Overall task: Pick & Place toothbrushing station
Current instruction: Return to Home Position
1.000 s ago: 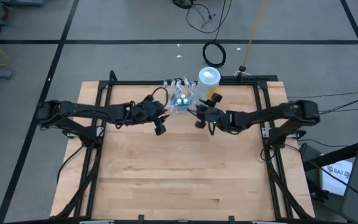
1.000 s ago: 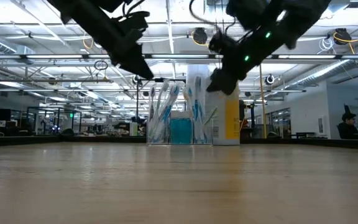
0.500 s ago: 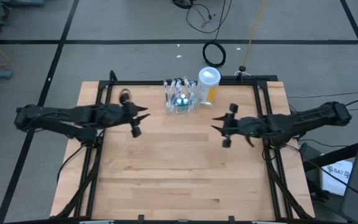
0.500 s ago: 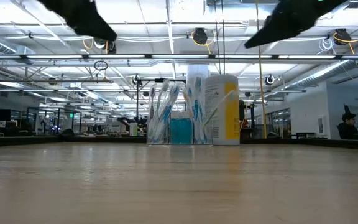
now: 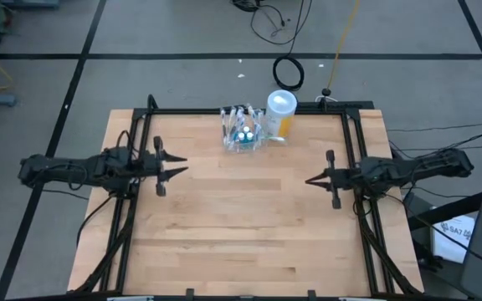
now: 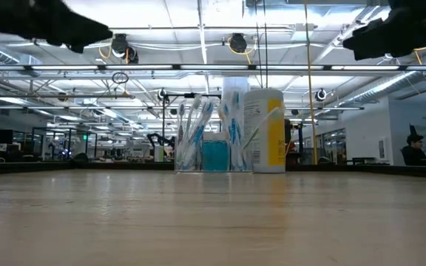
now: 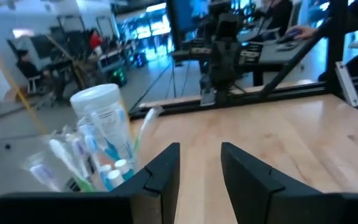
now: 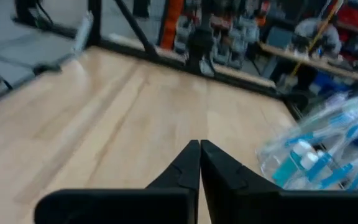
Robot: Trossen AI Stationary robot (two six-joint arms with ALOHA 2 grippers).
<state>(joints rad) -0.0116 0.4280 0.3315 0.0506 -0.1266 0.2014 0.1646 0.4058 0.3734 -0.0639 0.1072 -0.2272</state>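
Rearward, cup (image 5: 241, 142) near table (image 5: 241, 230) edge

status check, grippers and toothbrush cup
Left gripper open, left side, empty. Right gripper shut, right side, empty. Clear cup, toothbrushes in it, upright by yellow canister.

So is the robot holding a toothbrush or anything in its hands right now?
No, nothing is held. The left hand is open and empty, and the right hand is shut on nothing. The toothbrushes stand apart from both.

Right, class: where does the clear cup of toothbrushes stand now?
High view: the clear cup stands midway along the table's far edge, the yellow canister beside it toward the right arm.
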